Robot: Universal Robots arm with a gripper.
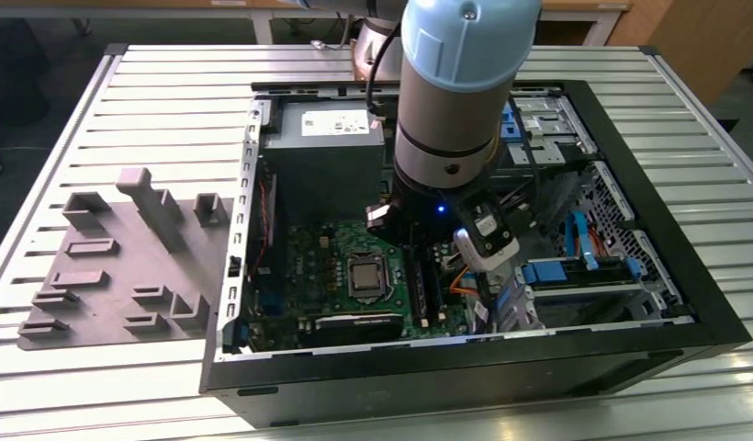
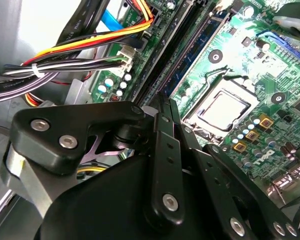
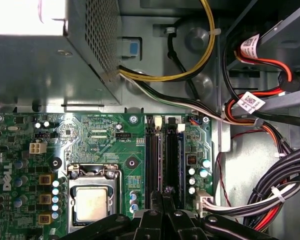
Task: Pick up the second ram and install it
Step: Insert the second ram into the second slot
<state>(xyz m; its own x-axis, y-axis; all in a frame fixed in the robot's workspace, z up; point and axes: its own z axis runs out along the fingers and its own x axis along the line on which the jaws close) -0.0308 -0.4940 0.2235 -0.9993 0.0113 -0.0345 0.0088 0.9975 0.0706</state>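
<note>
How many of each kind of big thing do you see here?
Robot arm: 1
Computer case: 1
Grey tray: 1
Green board: 1
Total: 4

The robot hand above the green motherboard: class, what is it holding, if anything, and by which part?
It cannot be told. The hand sits at the long black memory slots on the green motherboard, its fingertips hidden by its own black linkage.

The exterior view looks steeply down from above the slatted worktop (image 1: 168, 83), taking in the whole open computer case (image 1: 670, 340). Both wrist views sit close inside the case, looking past the arm's black linkage at the green board (image 3: 105, 145); the processor socket (image 3: 90, 205) (image 2: 222, 107) appears in both.
</note>
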